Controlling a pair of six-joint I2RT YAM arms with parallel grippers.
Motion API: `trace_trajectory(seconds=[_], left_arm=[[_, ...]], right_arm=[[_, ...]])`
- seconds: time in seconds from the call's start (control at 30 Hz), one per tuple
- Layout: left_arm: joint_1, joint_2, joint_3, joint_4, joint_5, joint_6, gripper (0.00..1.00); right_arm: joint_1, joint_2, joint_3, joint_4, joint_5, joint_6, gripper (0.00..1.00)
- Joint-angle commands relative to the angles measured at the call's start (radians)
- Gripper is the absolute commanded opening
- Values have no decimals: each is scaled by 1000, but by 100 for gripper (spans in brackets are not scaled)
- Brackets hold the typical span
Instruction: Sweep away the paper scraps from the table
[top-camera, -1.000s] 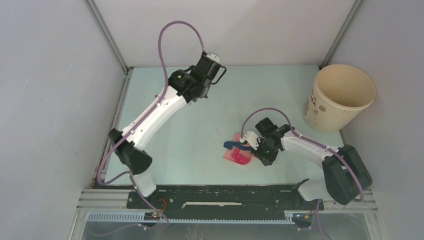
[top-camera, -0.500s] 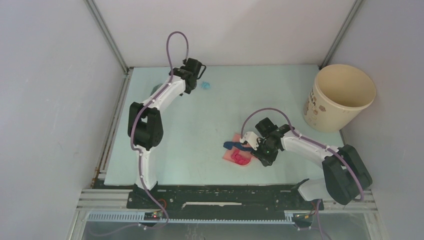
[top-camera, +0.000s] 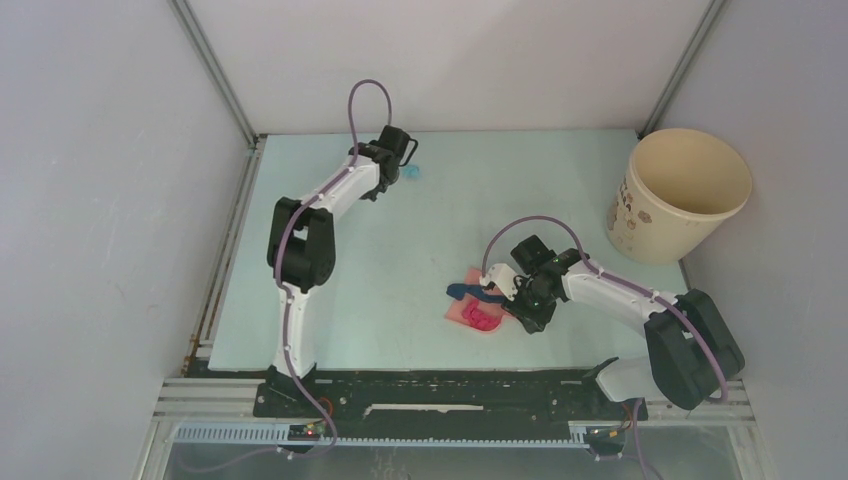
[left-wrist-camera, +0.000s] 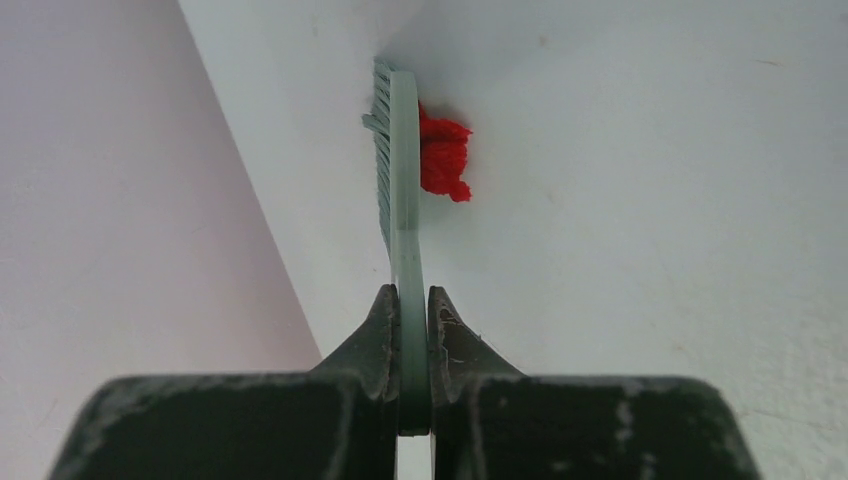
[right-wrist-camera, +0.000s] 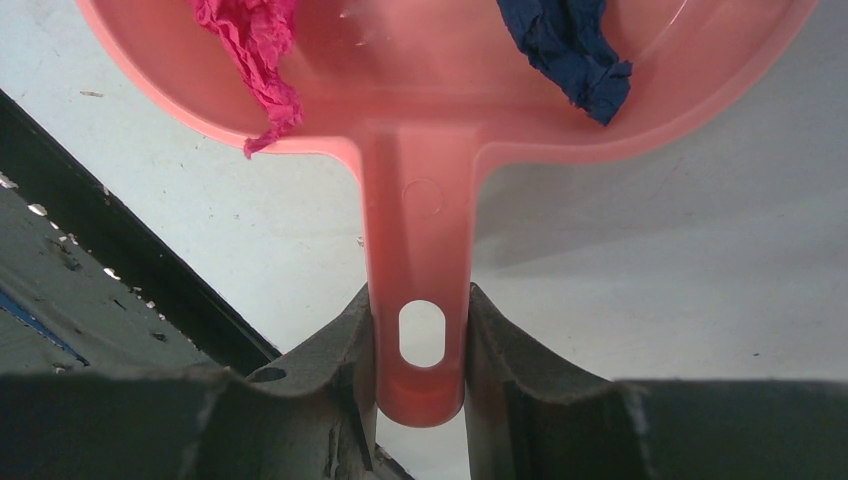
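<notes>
My left gripper (top-camera: 393, 150) is at the far left of the table (top-camera: 530, 180), shut on the teal-green brush handle (left-wrist-camera: 408, 270). The brush (left-wrist-camera: 393, 150) stands with its bristles by the wall, and a red scrap (left-wrist-camera: 442, 155) touches its right side. A light blue scrap (top-camera: 409, 172) lies just right of that gripper. My right gripper (top-camera: 520, 297) is shut on the handle of the salmon-pink dustpan (top-camera: 463, 312), which rests on the table. The dustpan (right-wrist-camera: 420, 110) holds a magenta scrap (right-wrist-camera: 255, 50) and a dark blue scrap (right-wrist-camera: 570, 45).
A cream bucket (top-camera: 680, 195) stands at the back right corner. Grey walls close in the table on three sides, and a metal rail (top-camera: 222, 270) runs along its left edge. A black base bar (top-camera: 440, 390) lies at the near edge.
My left arm has reached down to the far left of the table with the brush. The light blue scrap it covered now shows. The right arm and dustpan have not moved.
</notes>
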Motion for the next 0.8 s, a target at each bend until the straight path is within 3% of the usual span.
trace_trajectory(seconds=[0.0,0.47,0.77], left_arm=[[-46,-102,24,-74,149,-63,0],[-340,-241,-199,-194,264,-217,0],[-387,-451,-341,-93,609,-374,0]], right_arm=[[-9,-22,32,-9,-1,4,18],[-13,-2,32,-6,27,13,15],[-8,23,32,-2,54,22,12]])
